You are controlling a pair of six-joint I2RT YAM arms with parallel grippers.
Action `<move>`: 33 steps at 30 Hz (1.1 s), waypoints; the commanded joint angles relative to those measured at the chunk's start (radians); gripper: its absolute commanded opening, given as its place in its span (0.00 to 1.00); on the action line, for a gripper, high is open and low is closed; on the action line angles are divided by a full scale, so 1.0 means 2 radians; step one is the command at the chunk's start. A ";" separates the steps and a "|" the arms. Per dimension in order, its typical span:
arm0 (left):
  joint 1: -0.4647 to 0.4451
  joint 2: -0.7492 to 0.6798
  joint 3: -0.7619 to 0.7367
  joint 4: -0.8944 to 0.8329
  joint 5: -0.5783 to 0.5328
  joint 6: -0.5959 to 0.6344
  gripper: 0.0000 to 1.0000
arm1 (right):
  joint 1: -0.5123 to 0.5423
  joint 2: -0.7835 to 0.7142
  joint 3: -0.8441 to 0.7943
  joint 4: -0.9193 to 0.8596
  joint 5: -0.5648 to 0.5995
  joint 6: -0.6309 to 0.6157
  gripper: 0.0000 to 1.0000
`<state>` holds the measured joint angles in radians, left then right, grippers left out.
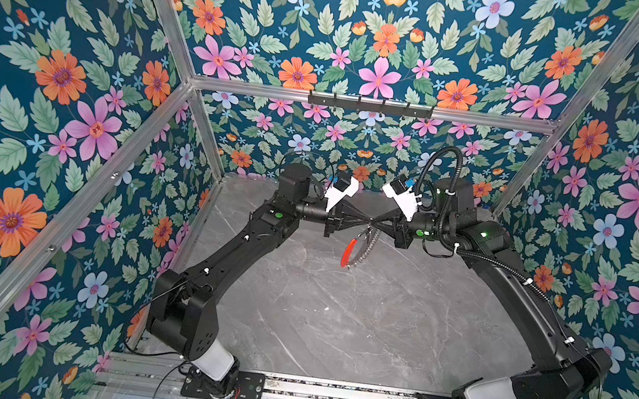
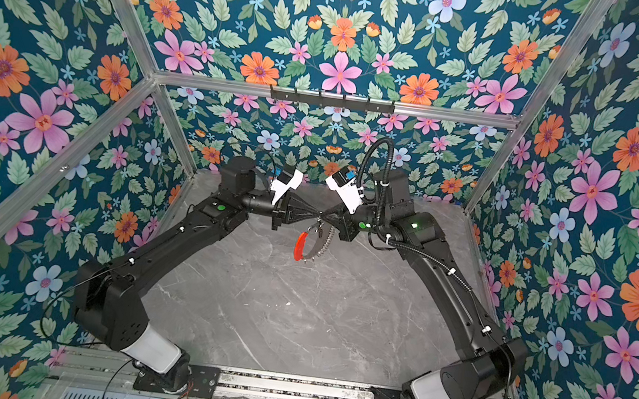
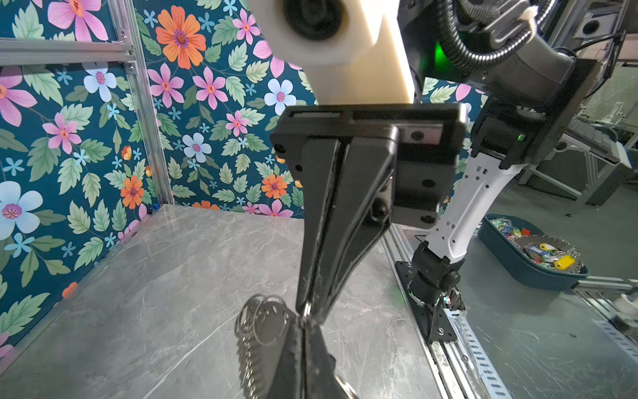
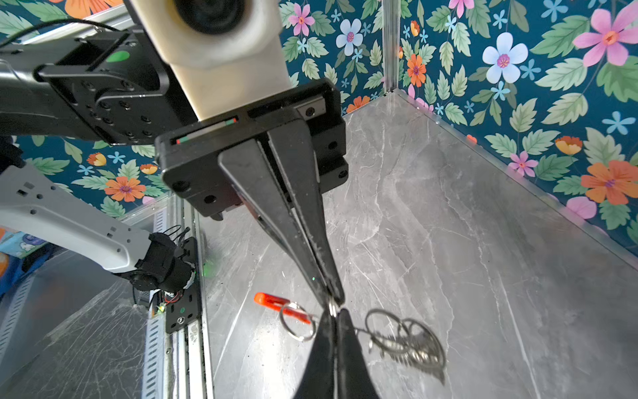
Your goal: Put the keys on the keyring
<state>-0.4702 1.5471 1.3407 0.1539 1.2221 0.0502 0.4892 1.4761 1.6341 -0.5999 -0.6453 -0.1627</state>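
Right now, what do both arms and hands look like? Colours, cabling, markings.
Left arm and right arm: black, each with a white link at the base, green lights, white wrist camera mount. Right arm carries black corrugated conduit with white ties. Left hand and right hand: black, long fingers tapering to points.

Seen from above, the left gripper (image 1: 363, 220) and the right gripper (image 1: 380, 221) point at each other over the far half of the grey marble table (image 1: 313, 325), their narrow black jaws drawn together into points that meet tip to tip. Right under that meeting place hangs the keyring (image 1: 371, 246), a wire loop crowded with small silver rings along its right side and with a bright red curved segment (image 1: 350, 251) on its left. The table is closed in by floral walls (image 1: 72, 92), and a dark hook rail (image 1: 370, 106) runs along the aluminium bar (image 1: 240, 86) at the back.
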 commanded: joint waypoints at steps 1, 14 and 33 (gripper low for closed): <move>-0.003 -0.014 -0.032 0.110 0.007 -0.063 0.00 | 0.000 -0.007 -0.003 0.050 0.010 0.022 0.05; 0.001 0.014 -0.105 0.556 -0.086 -0.387 0.00 | 0.000 -0.069 -0.114 0.189 0.052 0.080 0.36; 0.000 0.049 -0.107 0.655 -0.133 -0.455 0.00 | 0.009 -0.035 -0.079 0.202 -0.002 0.089 0.29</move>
<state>-0.4694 1.6382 1.1278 1.3811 0.9863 -0.8371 0.5007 1.4002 1.4639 -0.2356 -0.6201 0.0006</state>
